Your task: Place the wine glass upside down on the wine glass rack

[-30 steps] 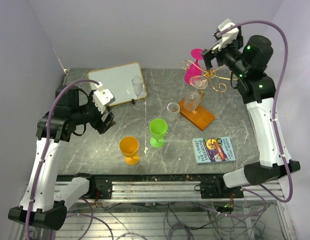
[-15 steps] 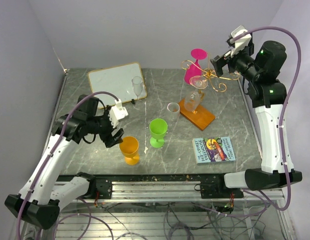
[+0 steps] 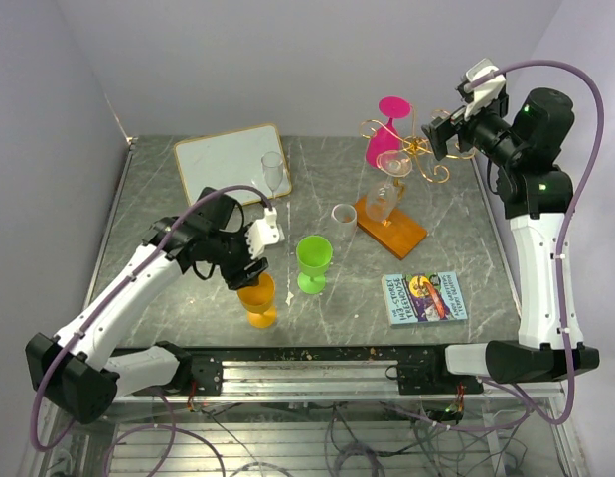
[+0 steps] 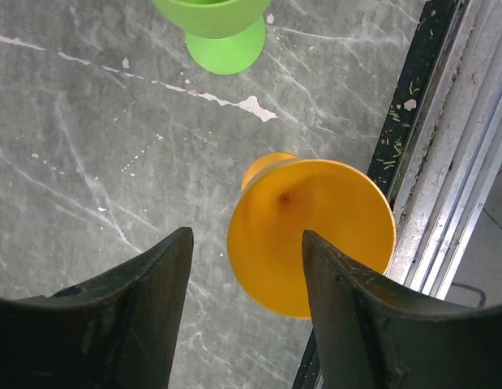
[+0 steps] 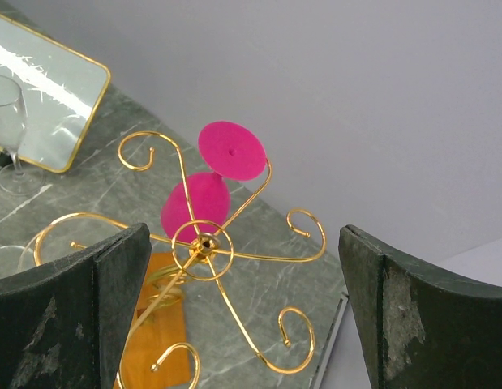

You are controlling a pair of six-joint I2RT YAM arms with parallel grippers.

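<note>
Wine glass (image 4: 311, 243) upright: we see left fingers (image 4: 137, 308) parted astride orange bowl for pickup, contact unclear; right fingers (image 5: 64, 308) wide, empty, above rack (image 5: 203, 243).

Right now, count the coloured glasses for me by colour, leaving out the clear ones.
Orange glass: 1
Green glass: 1
Pink glass: 1
Total: 3

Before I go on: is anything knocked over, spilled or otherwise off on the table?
Nothing looks tipped or spilled. The orange glass and green glass stand upright; the pink glass hangs upside down on the rack. Only oddity: crumbs litter the rail along the near edge of the table.
</note>
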